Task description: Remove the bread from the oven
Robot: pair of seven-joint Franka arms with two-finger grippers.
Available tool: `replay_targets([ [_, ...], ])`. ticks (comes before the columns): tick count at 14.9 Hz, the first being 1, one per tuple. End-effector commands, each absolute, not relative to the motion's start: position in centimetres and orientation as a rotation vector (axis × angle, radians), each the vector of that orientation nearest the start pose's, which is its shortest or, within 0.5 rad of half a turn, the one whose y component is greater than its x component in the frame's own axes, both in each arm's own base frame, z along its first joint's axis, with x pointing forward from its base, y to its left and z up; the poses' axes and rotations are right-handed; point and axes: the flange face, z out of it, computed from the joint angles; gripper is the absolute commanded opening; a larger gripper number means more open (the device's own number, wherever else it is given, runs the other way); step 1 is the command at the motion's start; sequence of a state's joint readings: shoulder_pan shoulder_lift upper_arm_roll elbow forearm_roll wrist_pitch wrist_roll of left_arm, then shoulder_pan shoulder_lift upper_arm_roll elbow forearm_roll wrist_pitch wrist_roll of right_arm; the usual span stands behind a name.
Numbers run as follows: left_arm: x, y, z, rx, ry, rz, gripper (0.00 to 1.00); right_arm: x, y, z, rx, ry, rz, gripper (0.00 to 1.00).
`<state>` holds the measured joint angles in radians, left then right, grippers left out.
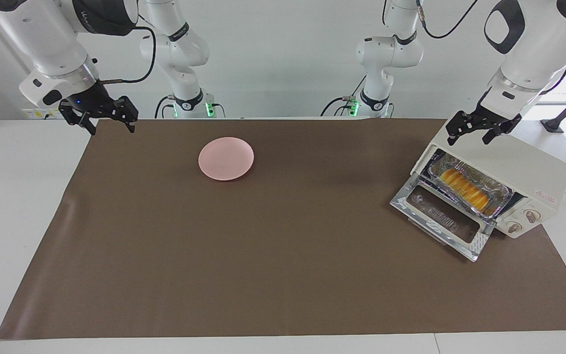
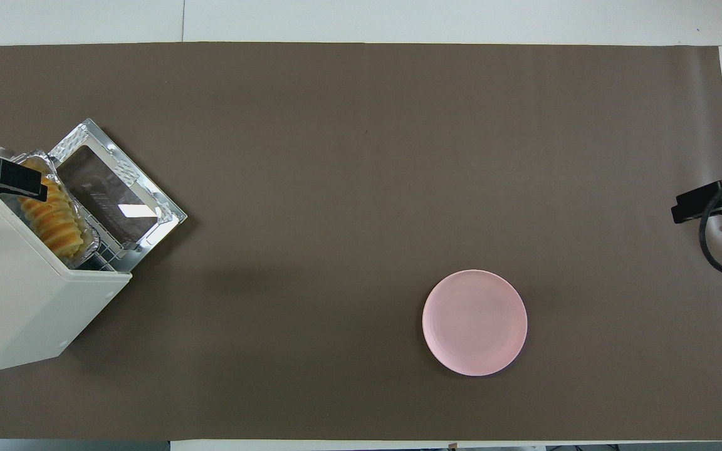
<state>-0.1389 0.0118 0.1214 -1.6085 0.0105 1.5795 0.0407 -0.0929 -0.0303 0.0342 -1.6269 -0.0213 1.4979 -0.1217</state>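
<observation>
The cream-white oven (image 1: pixel 514 164) (image 2: pixel 22 294) stands at the left arm's end of the table with its glass door (image 1: pixel 440 216) (image 2: pixel 116 194) dropped open. Inside, the yellow-orange ridged bread (image 1: pixel 465 189) (image 2: pixel 54 219) lies in a crinkled foil tray (image 1: pixel 496 196) on the rack. My left gripper (image 1: pixel 469 139) (image 2: pixel 4 178) hangs open over the oven's top, just above the opening, and holds nothing. My right gripper (image 1: pixel 111 129) (image 2: pixel 699 203) is open and empty, raised over the mat's edge at the right arm's end of the table.
A pink plate (image 1: pixel 226 158) (image 2: pixel 475 322) lies on the brown mat (image 1: pixel 263 255) (image 2: pixel 336 156), toward the right arm's side and close to the robots. Two round knobs (image 1: pixel 523 221) sit on the oven's front beside the door.
</observation>
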Motion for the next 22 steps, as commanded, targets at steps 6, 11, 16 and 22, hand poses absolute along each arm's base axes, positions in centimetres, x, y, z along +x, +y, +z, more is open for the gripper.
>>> replay_targets([
  [6,55.7,0.2,59.7,-3.117,0.059,0.060,1.00,52.9,-3.3,60.9,-3.148,-0.101,0.162,1.00],
  [11,57.6,0.6,59.0,-3.133,-0.019,0.054,1.00,52.9,-3.3,60.9,-3.148,-0.100,0.165,1.00],
  [16,66.5,-1.0,55.3,-3.061,-0.308,0.211,1.00,52.9,-3.3,60.9,-3.148,-0.101,0.162,1.00],
  [22,68.7,-0.1,49.3,-2.913,-0.673,0.142,1.00,52.9,-3.3,60.9,-3.148,-0.101,0.162,1.00],
])
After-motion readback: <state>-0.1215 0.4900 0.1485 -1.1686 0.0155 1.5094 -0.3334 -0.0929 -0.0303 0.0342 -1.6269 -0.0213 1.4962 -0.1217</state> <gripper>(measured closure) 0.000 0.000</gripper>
